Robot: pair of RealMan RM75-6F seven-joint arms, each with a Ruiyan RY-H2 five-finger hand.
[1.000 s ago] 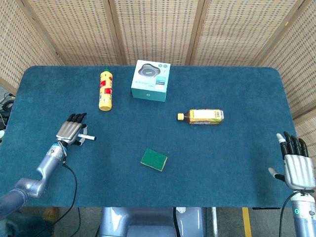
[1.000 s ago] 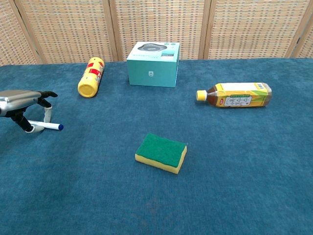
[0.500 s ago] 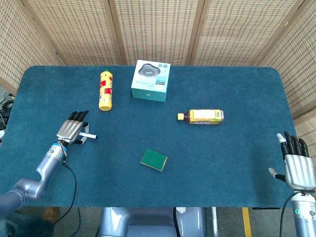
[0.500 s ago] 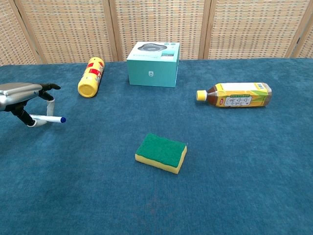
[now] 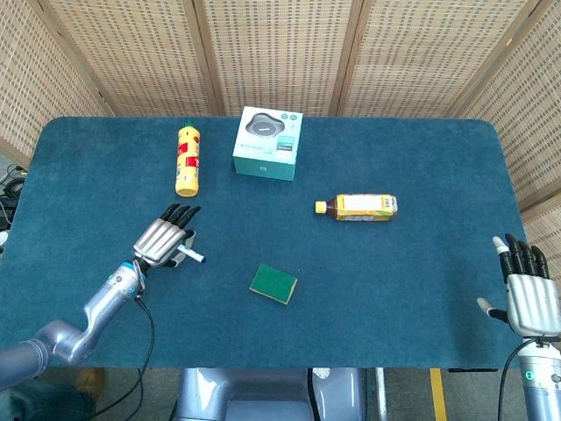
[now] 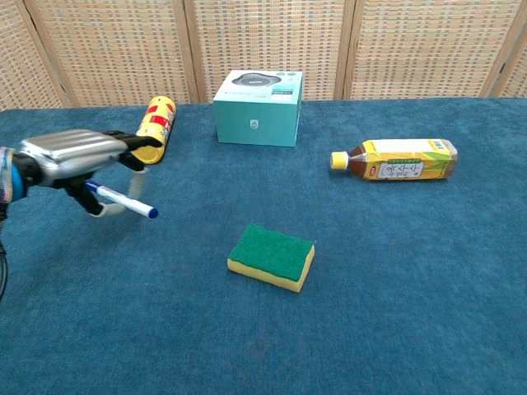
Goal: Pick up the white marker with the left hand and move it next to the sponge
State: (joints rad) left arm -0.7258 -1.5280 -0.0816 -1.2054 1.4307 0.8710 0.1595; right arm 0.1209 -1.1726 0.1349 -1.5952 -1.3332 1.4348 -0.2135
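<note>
overhead, left hand (image 6: 70,156) fingers (image 5: 180,216) curled around the white marker (image 6: 123,200), right hand (image 5: 528,294) fingers straight, spread, holding nothing

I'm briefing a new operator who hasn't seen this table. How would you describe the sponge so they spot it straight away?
Start at the teal box at the back of the blue table, then come straight toward the robot, past the middle. The sponge lies flat there, alone. It is the only flat rectangular pad, green on top with a yellow underside; the bottles are cylinders lying on their sides.
</note>
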